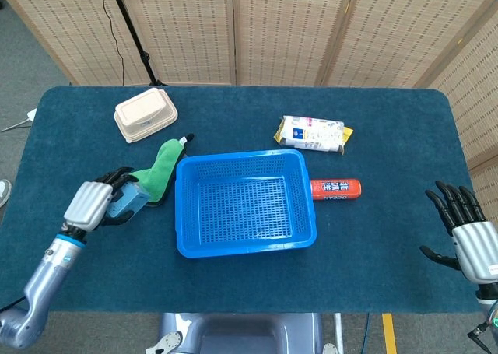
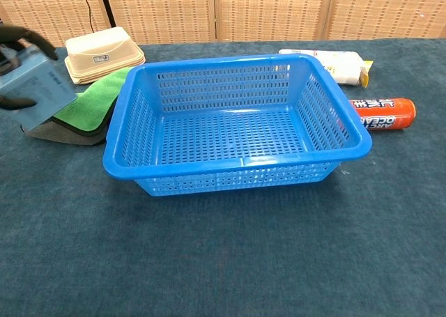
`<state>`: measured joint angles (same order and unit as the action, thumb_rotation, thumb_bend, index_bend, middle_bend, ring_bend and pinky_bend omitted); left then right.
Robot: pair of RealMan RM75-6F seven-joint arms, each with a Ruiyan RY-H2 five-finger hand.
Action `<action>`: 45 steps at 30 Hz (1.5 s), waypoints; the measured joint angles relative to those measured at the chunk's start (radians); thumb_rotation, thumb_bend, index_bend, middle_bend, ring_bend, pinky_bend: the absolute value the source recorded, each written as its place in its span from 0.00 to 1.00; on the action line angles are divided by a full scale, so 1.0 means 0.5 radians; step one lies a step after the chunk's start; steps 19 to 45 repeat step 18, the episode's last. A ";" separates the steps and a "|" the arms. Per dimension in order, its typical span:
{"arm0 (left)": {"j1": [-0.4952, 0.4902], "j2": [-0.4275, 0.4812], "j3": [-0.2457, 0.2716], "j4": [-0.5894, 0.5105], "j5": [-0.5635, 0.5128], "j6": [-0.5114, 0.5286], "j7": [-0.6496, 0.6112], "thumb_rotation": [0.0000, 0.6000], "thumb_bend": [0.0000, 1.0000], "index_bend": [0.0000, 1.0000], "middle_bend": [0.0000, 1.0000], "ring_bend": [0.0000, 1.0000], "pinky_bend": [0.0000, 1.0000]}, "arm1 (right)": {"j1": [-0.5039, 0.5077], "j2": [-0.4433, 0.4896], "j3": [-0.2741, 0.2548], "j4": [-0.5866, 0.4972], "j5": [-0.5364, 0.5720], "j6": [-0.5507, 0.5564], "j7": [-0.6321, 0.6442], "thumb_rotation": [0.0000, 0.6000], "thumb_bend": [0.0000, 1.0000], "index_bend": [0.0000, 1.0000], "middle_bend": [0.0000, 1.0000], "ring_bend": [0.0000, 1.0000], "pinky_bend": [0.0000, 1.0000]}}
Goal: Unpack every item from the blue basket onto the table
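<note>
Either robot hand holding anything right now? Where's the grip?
The left robot hand holds the small blue box, fingers wrapped around its sides. The right robot hand is open and holds nothing.

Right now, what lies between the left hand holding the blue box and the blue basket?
The green cloth lies between the left hand with its blue box and the blue basket, seen in the head view.

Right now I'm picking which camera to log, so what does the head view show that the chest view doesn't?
Only the head view shows the whole left hand and the right hand, open near the table's right edge. Only the chest view shows the pale blue box side-on, with just dark fingertips curled over it. Both show the empty blue basket, green cloth, beige lidded container, white packet and orange can.
</note>
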<state>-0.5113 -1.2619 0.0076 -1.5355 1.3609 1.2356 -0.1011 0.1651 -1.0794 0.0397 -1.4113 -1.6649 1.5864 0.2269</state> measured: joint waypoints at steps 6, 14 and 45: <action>0.147 0.058 0.240 0.186 0.285 0.017 -0.224 1.00 0.14 0.00 0.00 0.00 0.03 | -0.014 0.008 -0.009 -0.024 -0.020 0.018 -0.039 1.00 0.00 0.00 0.00 0.00 0.00; 0.224 0.129 0.232 0.125 0.382 0.186 -0.215 1.00 0.06 0.00 0.00 0.00 0.00 | -0.048 0.017 0.015 -0.063 0.027 0.045 -0.150 1.00 0.00 0.00 0.00 0.00 0.00; 0.341 0.178 0.196 -0.008 0.401 0.416 -0.156 1.00 0.05 0.00 0.00 0.00 0.00 | -0.059 0.024 0.030 -0.079 0.049 0.054 -0.176 1.00 0.00 0.00 0.00 0.00 0.00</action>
